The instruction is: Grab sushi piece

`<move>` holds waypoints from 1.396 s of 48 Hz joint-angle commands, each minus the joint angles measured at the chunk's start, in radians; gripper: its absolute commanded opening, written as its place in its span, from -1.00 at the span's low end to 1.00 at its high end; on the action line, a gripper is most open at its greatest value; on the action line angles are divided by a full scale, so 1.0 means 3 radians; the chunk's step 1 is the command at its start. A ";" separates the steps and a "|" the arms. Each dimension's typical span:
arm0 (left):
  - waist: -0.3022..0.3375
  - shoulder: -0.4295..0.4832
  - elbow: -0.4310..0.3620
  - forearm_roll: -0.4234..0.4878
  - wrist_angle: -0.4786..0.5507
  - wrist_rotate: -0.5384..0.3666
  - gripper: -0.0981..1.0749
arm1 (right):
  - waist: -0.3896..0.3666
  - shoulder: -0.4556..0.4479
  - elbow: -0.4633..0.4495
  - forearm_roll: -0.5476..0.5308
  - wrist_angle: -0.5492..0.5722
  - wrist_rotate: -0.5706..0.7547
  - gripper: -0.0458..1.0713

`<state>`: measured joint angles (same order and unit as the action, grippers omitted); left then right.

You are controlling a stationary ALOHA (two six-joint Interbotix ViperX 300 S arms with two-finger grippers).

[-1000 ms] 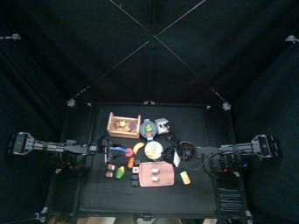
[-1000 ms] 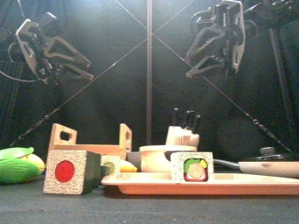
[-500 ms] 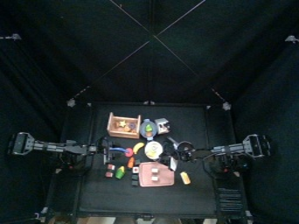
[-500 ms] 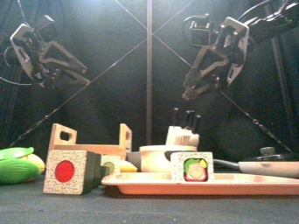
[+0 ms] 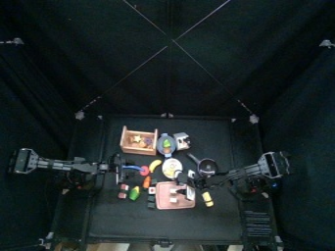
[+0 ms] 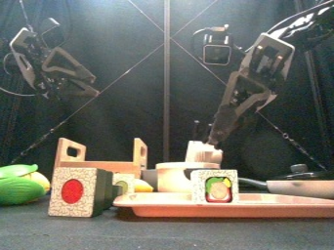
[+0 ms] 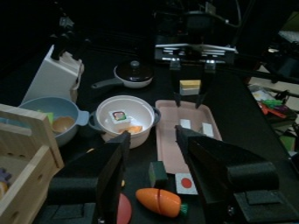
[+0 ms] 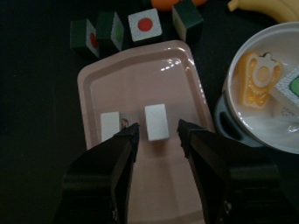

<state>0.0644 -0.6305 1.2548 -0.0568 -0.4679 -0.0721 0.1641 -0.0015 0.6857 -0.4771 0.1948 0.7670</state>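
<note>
We have the right gripper [image 8: 158,144] spread wide, holding nothing, hanging over the pale pink rectangular tray [image 8: 122,74] near the desk's front edge, right of centre. Between its jaws in the right wrist view sits a small white rectangular sushi piece [image 8: 153,121]; a second white block [image 8: 111,125] lies just beside it, at the outer side of one jaw.

For a clean grab, we judge:
- Centre the jaws on the one piece so the neighbour stays outside; apart but close, so a skewed descent could clip it.
- Come straight down and close across the narrow sides. The piece looks small and low, so the jaws need to reach almost to the tray floor.
- Mind the white bowl [image 8: 271,83] beside the tray on the gripper's other flank.

Front view shows a square sushi block with a speckled white rim [image 6: 216,186] standing upright on the tray; we can't tell whether it's one of the two white blocks.

Beyond the tray's far end is a row of green-sided blocks with red or green dots on their white faces [image 8: 143,24].

Left gripper [image 7: 149,150] is spread too, empty, resting high over the desk's left side.
</note>
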 commanded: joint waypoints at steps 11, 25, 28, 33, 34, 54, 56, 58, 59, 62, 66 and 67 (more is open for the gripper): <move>0.0010 0.0005 -0.0031 0.0005 -0.0010 0.0005 0.60 | 0.0148 0.0123 -0.0281 -0.0010 0.0465 -0.0020 0.50; 0.0010 0.0005 -0.0031 0.0005 0.0010 0.0000 0.60 | 0.0159 0.0220 -0.0297 -0.0015 0.0419 -0.0010 0.49; 0.0010 0.0010 -0.0031 0.0005 0.0010 0.0000 0.60 | 0.0148 0.0266 -0.0322 -0.0015 0.0419 -0.0015 0.48; 0.0010 0.0005 -0.0026 0.0005 0.0010 0.0005 0.60 | 0.0148 0.0317 -0.0368 -0.0026 0.0419 -0.0020 0.47; 0.0005 0.0010 -0.0026 0.0000 0.0010 0.0005 0.60 | 0.0148 0.0322 -0.0378 -0.0031 0.0419 -0.0020 0.47; 0.0020 0.0010 -0.0020 0.0000 0.0010 0.0000 0.60 | 0.0184 0.0189 -0.0450 -0.0102 0.0573 -0.0020 0.14; 0.0020 0.0005 -0.0020 0.0000 0.0010 0.0000 0.60 | 0.0184 0.0153 -0.0465 -0.0118 0.0639 -0.0015 0.14; 0.0020 0.0005 -0.0020 0.0000 0.0010 0.0000 0.60 | 0.0184 0.0118 -0.0481 -0.0138 0.0695 -0.0015 0.14; 0.0020 0.0005 -0.0026 0.0000 0.0010 -0.0005 0.60 | 0.0184 0.0107 -0.0481 -0.0148 0.0716 -0.0015 0.14; 0.0020 0.0010 -0.0020 0.0000 0.0010 -0.0005 0.60 | 0.0184 0.0092 -0.0496 -0.0159 0.0752 -0.0015 0.14; 0.0020 0.0005 -0.0026 0.0000 0.0010 -0.0005 0.60 | 0.0184 0.0092 -0.0496 -0.0159 0.0757 -0.0010 0.13; 0.0020 0.0005 -0.0020 0.0000 0.0010 -0.0005 0.60 | 0.0189 0.0092 -0.0496 -0.0159 0.0757 -0.0015 0.13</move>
<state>0.0675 -0.6289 1.2594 -0.0568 -0.4602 -0.0736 0.2178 0.0706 0.5599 -0.5216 0.4218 0.7624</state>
